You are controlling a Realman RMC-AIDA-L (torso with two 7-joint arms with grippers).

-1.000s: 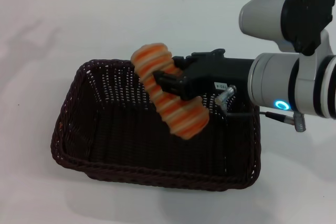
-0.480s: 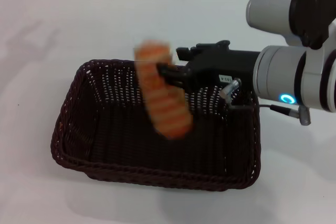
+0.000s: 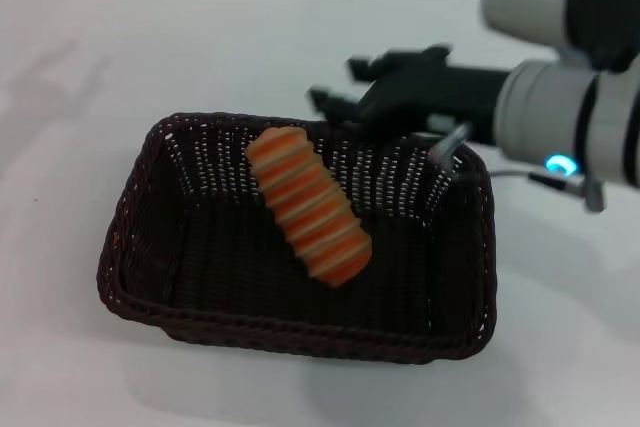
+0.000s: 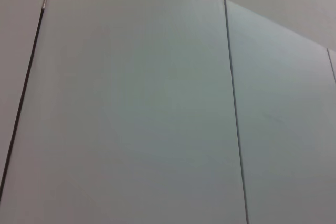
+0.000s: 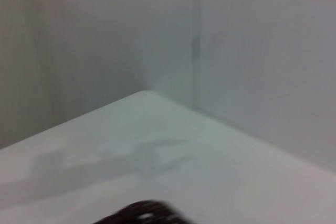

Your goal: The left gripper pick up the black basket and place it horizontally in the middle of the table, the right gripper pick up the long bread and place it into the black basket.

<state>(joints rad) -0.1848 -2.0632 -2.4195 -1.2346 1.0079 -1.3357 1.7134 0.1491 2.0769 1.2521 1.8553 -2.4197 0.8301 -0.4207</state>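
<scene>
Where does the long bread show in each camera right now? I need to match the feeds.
Head view: the long bread lies diagonally inside the black basket, free of the right gripper, whose jaws are open above the far rim.
Left wrist view: not in it, only wall panels.
Right wrist view: not in it.
Shared landmark: the table, also seen in the right wrist view.

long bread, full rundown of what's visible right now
The long bread is a small elongated ridged loaf with orange and cream stripes across it. It lies diagonally inside the black basket, one end up near the far wall, the other toward the middle. The right gripper is apart from it, beyond the far rim.
</scene>
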